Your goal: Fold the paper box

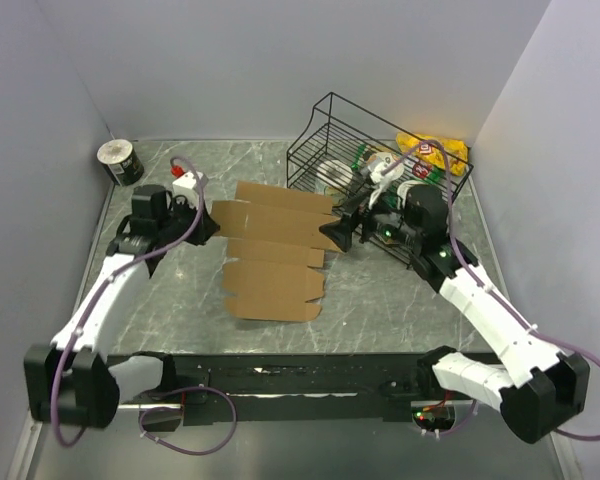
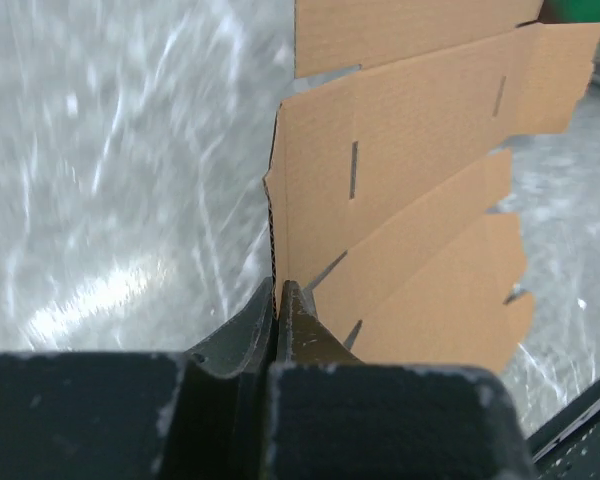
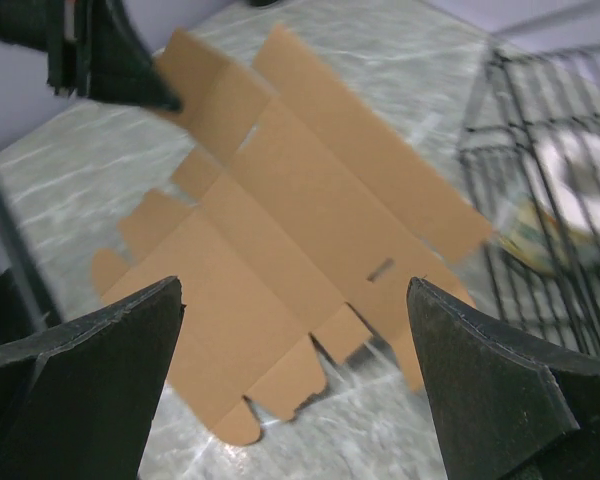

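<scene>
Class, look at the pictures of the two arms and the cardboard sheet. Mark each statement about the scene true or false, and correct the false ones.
1. The paper box is an unfolded sheet on the table. True.
2. The left fingers are open and clear of the sheet. False: they are shut on its left edge.
3. The right fingers are clamped on the sheet. False: they stand wide open at its right side.
4. A black wire basket stands at the far right. True.

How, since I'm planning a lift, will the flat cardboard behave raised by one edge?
Probably light: the left gripper pinches one edge of the paper box. It likely bends along its creases rather than staying flat, and may slide on the glossy table.
</scene>
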You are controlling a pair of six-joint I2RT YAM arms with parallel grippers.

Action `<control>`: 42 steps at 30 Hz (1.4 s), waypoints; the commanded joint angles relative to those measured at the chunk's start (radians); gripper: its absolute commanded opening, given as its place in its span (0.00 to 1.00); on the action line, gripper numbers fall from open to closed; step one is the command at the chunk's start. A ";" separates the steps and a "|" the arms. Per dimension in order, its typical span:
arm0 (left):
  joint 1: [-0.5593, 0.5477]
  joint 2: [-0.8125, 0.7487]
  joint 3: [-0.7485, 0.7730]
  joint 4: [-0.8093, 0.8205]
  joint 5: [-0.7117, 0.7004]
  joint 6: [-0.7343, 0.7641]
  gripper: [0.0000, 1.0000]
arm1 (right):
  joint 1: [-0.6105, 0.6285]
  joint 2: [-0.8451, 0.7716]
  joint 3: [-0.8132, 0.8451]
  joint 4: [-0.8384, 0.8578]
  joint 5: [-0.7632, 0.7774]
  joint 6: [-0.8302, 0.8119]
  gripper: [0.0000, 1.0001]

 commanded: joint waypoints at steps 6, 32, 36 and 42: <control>-0.012 -0.186 -0.058 0.040 0.163 0.161 0.01 | 0.002 0.186 0.290 -0.132 -0.326 -0.246 1.00; -0.041 -0.245 -0.057 0.029 0.206 0.171 0.01 | 0.048 0.590 0.587 -0.319 -0.223 -0.512 0.88; -0.044 -0.239 -0.055 0.028 0.194 0.166 0.01 | 0.047 0.589 0.565 -0.316 -0.254 -0.487 0.69; -0.051 -0.242 -0.058 0.032 0.189 0.164 0.01 | 0.047 0.638 0.617 -0.411 -0.338 -0.501 0.53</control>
